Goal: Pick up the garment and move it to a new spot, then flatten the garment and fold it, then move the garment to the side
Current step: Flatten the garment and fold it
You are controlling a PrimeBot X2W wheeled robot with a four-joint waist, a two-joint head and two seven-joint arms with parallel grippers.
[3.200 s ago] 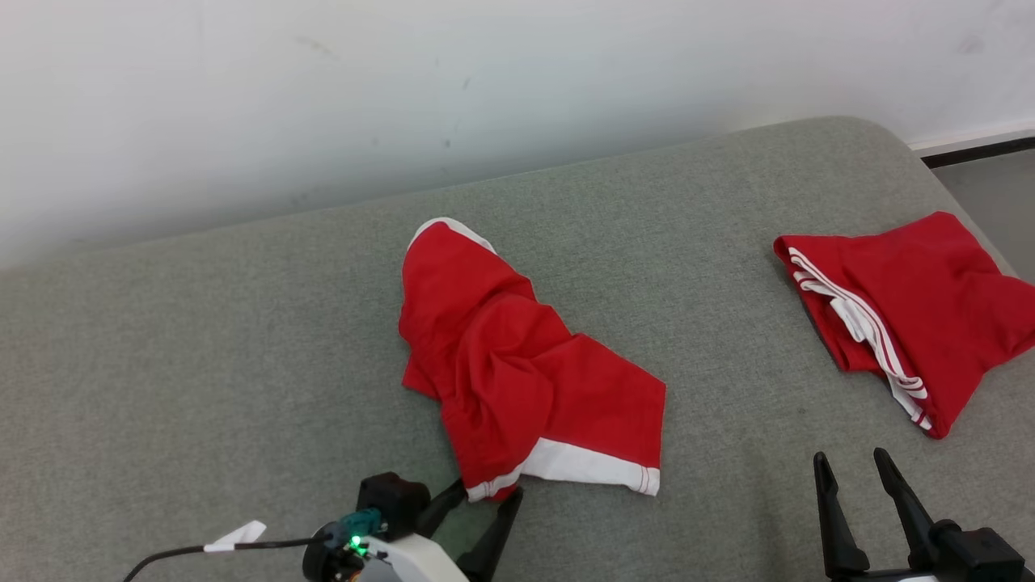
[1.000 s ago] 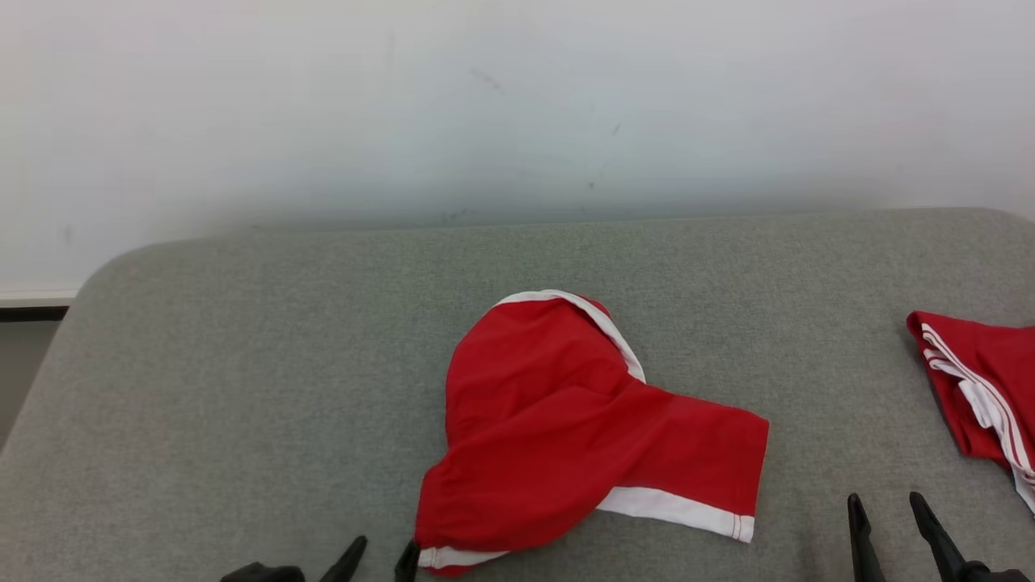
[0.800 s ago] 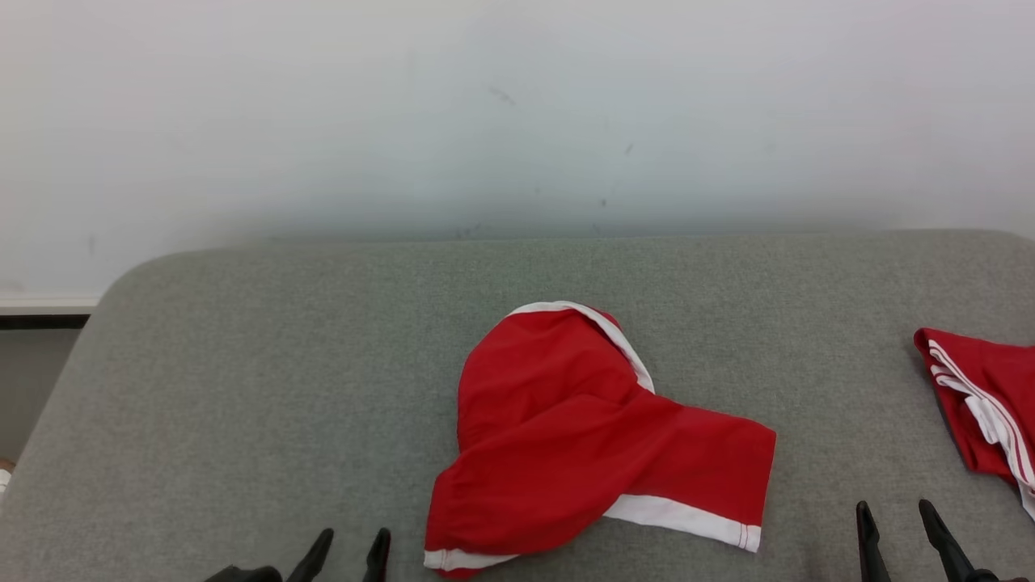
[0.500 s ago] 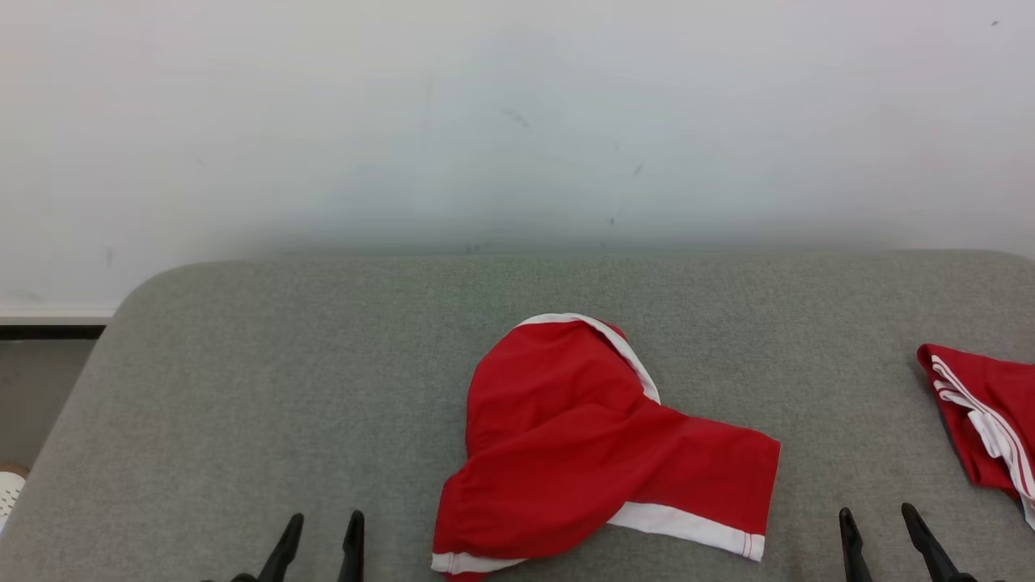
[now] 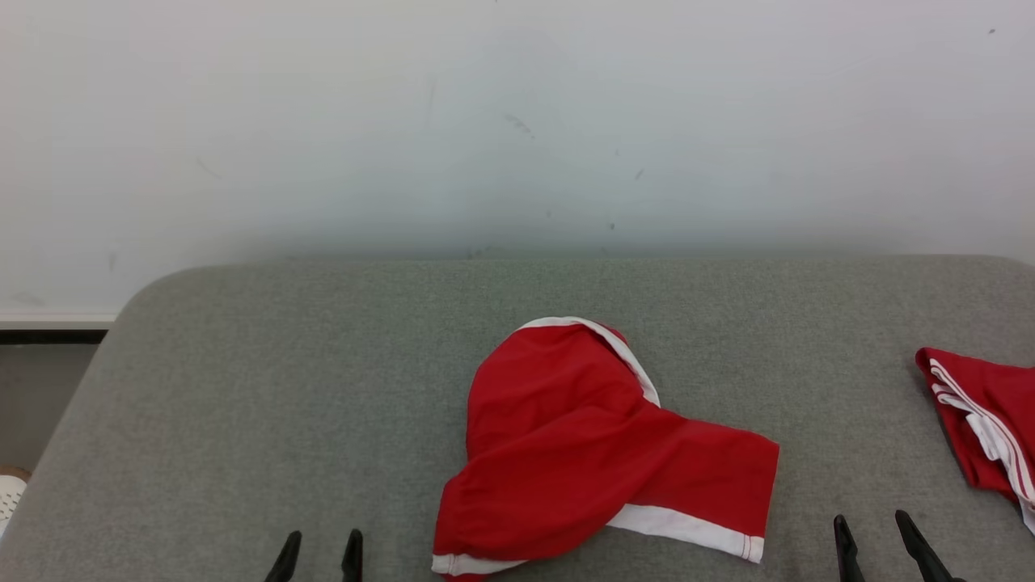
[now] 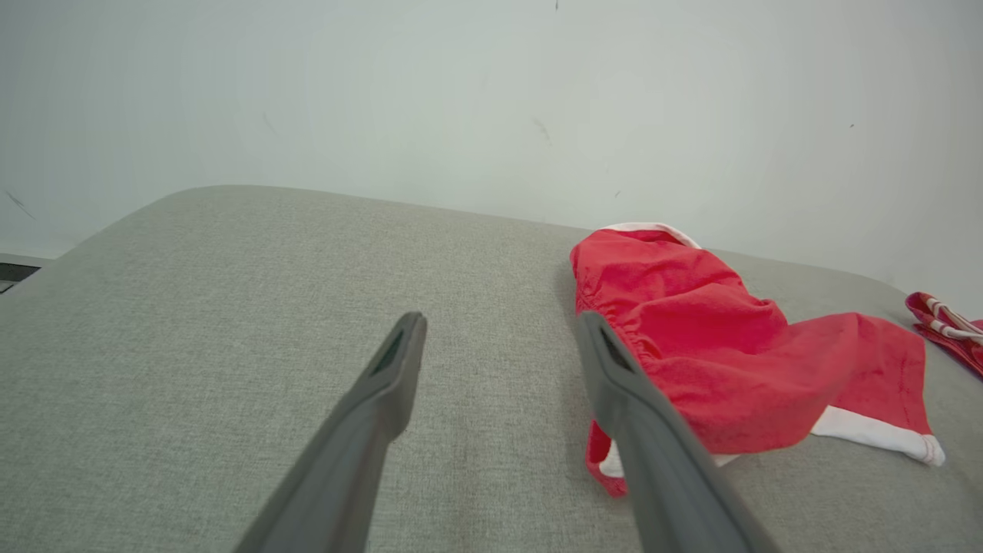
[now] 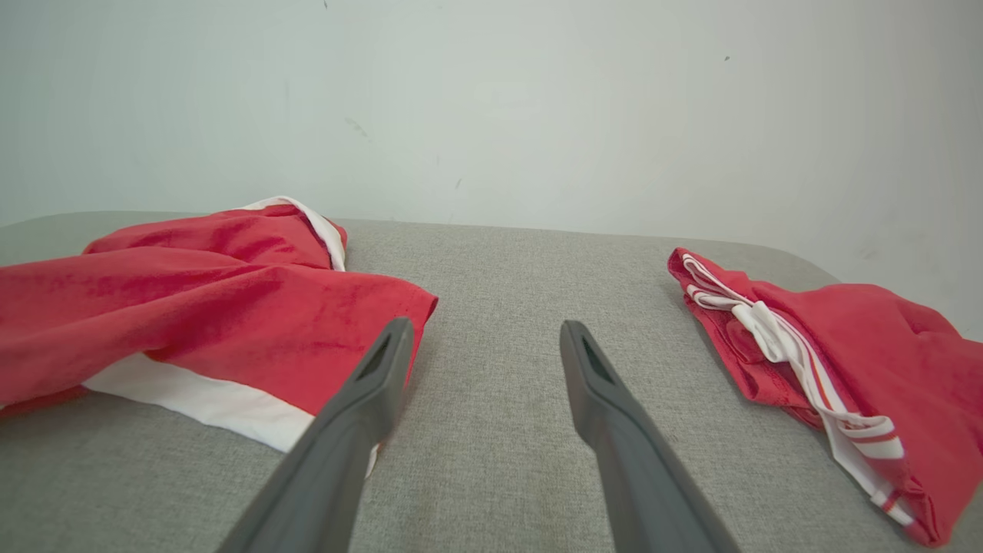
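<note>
A crumpled red garment with white hems lies in the middle of the grey cushion, close to its front edge. It also appears as the garment right of my left fingers and the garment left of my right fingers. My left gripper stands open at the bottom edge, a short way left of the cloth and not touching it. My right gripper stands open to the right of the garment, with nothing between its fingers. Bare cushion lies between both pairs of fingertips, left gripper and right gripper.
A second red piece of clothing with white stripes lies at the cushion's far right, also seen as the clothing. A white wall rises behind the cushion. The cushion's left end rounds off above a strip of floor.
The head camera has swung and tilted, shifting the whole picture. My left gripper has drawn back leftward from the garment's hem, empty. The garment lies rumpled where it was left.
</note>
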